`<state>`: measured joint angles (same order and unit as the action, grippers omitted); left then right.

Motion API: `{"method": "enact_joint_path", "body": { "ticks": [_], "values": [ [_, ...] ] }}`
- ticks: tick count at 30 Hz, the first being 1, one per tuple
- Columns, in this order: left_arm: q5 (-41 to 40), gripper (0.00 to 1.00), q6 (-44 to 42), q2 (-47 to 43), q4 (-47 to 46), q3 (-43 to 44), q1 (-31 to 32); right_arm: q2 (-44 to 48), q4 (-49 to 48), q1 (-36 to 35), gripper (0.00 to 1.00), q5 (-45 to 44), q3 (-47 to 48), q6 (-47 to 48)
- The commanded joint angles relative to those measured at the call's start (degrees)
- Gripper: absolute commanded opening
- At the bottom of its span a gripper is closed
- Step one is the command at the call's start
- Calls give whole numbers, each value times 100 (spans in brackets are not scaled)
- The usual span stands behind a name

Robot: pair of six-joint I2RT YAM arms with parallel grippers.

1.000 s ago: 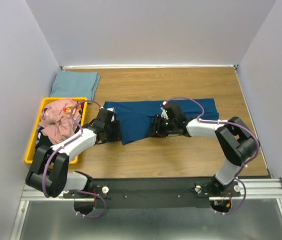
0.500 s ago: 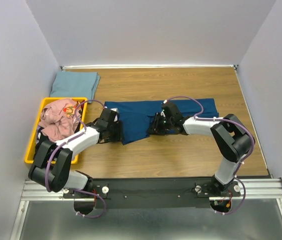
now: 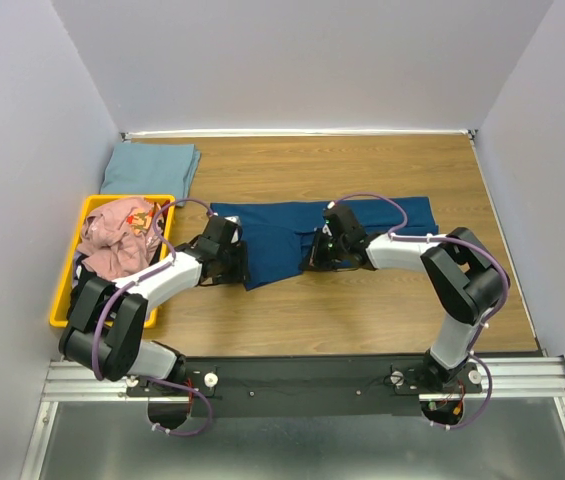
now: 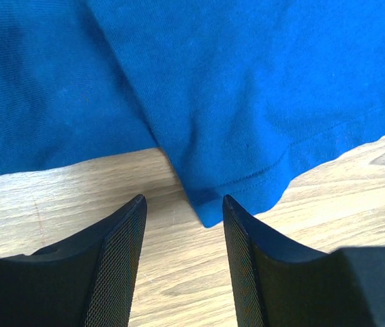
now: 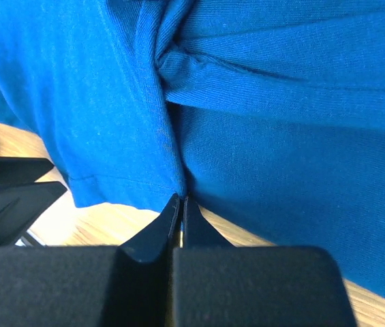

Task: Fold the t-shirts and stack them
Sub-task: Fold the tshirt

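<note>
Right wrist, right gripper [image 5: 180,199] pinching navy t-shirt [image 5: 281,170]

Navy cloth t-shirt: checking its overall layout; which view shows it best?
Top external: the navy cloth t-shirt lies spread across the wooden table. Left wrist shows only a hem corner; right wrist, folds pinched by the right tool.

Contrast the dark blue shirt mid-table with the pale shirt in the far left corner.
The dark blue shirt lies spread wide and creased; the pale shirt is folded compactly. The right gripper pinches the dark blue shirt; nothing touches the pale shirt. Both lie on the table.
</note>
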<state>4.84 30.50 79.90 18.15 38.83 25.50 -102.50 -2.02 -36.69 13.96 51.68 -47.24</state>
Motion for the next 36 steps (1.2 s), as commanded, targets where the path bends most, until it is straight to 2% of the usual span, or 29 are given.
{"method": "enact_joint_path", "body": {
  "ticks": [1,4,6,16,21,31,32,36],
  "values": [
    [26,56,35,61,224,2,61,-130,185,-32,2,-78,-36,145],
    [17,55,44,79,268,-16,78,-209,193,-32,1,-7,17,172],
    [-1,51,44,105,311,-33,78,-200,185,-32,1,-7,26,198],
    [-123,49,175,193,636,98,315,-174,193,-32,1,-33,70,277],
    [-334,39,272,325,848,160,456,-148,193,-23,1,-33,79,330],
    [-440,36,413,667,1015,318,720,-25,185,-32,1,-51,53,391],
    [-431,30,430,737,1015,336,737,-16,185,-32,1,-77,44,391],
    [-625,19,474,834,1085,371,834,63,185,-32,1,-104,35,418]
  ]
}}
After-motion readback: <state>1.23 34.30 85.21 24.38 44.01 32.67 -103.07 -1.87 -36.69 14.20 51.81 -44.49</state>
